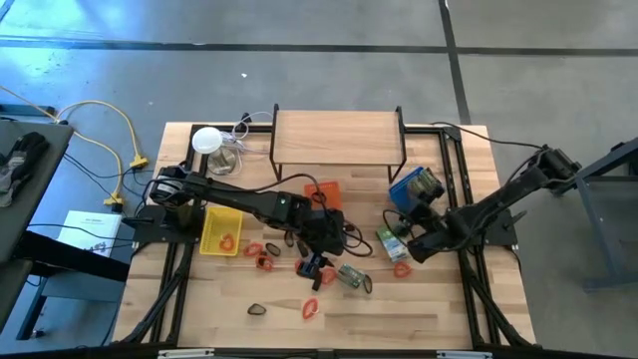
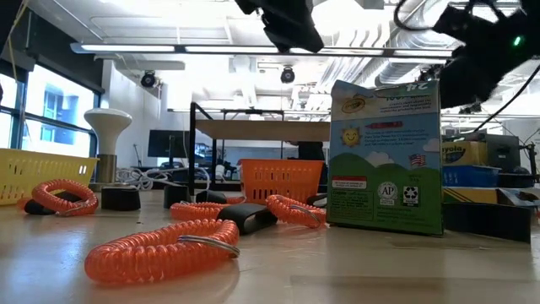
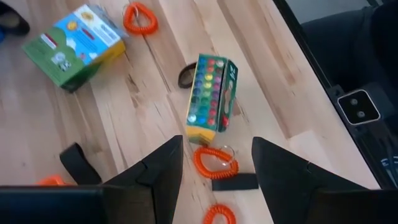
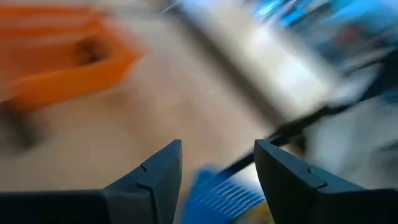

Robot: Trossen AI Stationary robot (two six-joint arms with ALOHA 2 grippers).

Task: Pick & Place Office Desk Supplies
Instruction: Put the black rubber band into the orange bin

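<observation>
My left gripper (image 1: 321, 244) hangs open above the middle of the table. Its wrist view looks down between the fingers (image 3: 214, 168) on a red-orange coil (image 3: 215, 161) and a small black piece (image 3: 235, 182) lying flat. Past them lie an open crayon packet (image 3: 211, 99), a black ring (image 3: 186, 75), a green crayon box (image 3: 71, 43) and another coil (image 3: 139, 18). My right gripper (image 1: 417, 246) is open over the right side, near the blue tray (image 1: 412, 189); its wrist view (image 4: 217, 155) is blurred. More coils (image 1: 309, 308) and a black clip (image 1: 257, 309) lie near the front.
A yellow tray (image 1: 220, 230) holding a coil stands at the left and an orange tray (image 1: 325, 191) mid-table. A wooden shelf on a black frame (image 1: 337, 136) stands at the far edge, with a white lamp (image 1: 206, 141) and cables beside it. The upright crayon box (image 2: 386, 156) stands near the front.
</observation>
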